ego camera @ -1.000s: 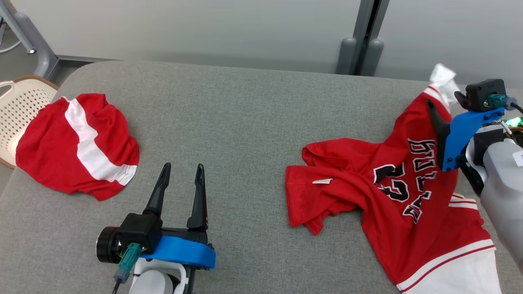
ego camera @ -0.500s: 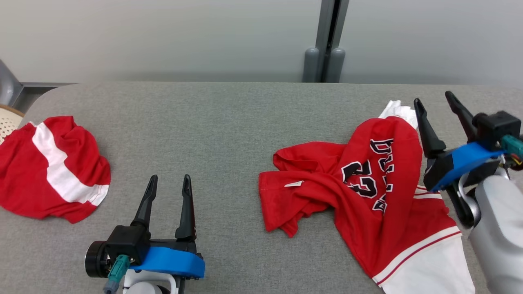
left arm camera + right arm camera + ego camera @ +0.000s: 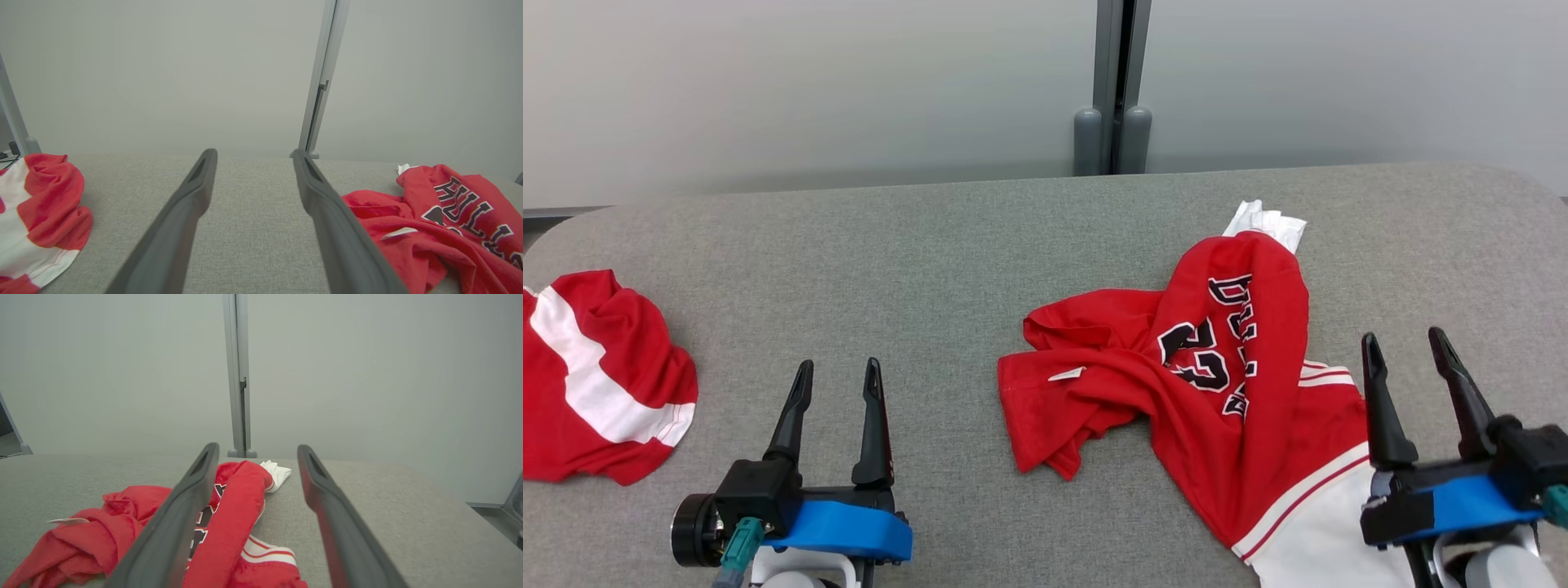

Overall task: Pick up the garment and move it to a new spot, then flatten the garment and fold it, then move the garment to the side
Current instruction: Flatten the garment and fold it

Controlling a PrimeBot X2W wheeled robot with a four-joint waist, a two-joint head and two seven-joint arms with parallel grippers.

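On the table point(image 3: 947, 245), a shirt point(image 3: 1201, 392) lies right of centre and a second shirt point(image 3: 596, 392) at the far left, well apart. The left claw point(image 3: 838, 365) is near, between them; the right claw point(image 3: 1402, 336) is at the shirt's right edge. A post point(image 3: 1112, 122) stands behind the table.

Jersey point(image 3: 1176, 425) cut off at the bottom edge, second red garment point(image 3: 629, 343) cropped at left
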